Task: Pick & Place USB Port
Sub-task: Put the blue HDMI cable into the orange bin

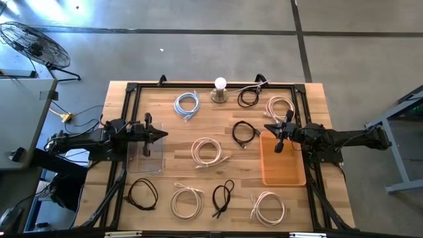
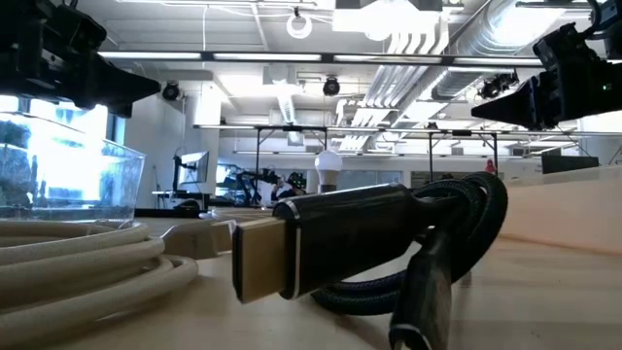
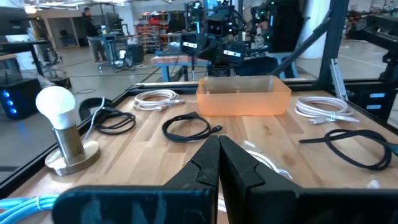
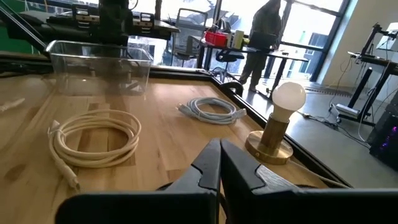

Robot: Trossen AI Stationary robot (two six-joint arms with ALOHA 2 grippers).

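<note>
Several coiled cables lie flat on the wooden table; which one carries the USB port I cannot tell. Among them are a white coil (image 1: 207, 151) at the middle, a black coil (image 1: 244, 132) beside it and a blue coil (image 1: 187, 104) farther back. A black braided cable with a gold plug (image 2: 292, 248) fills the low view. My left gripper (image 1: 162, 134) (image 3: 219, 140) hovers shut at the left, above a clear bin (image 1: 147, 155). My right gripper (image 1: 268, 127) (image 4: 220, 144) hovers shut at the right, over the far end of an orange bin (image 1: 283, 158). Both hold nothing.
A white bulb on a brass base (image 1: 220, 90) stands at the far middle. More coils lie along the near edge: black (image 1: 142, 194), white (image 1: 187, 201), a folded black cable (image 1: 223, 196), white (image 1: 268, 207). A black frame (image 1: 132, 89) rims the table.
</note>
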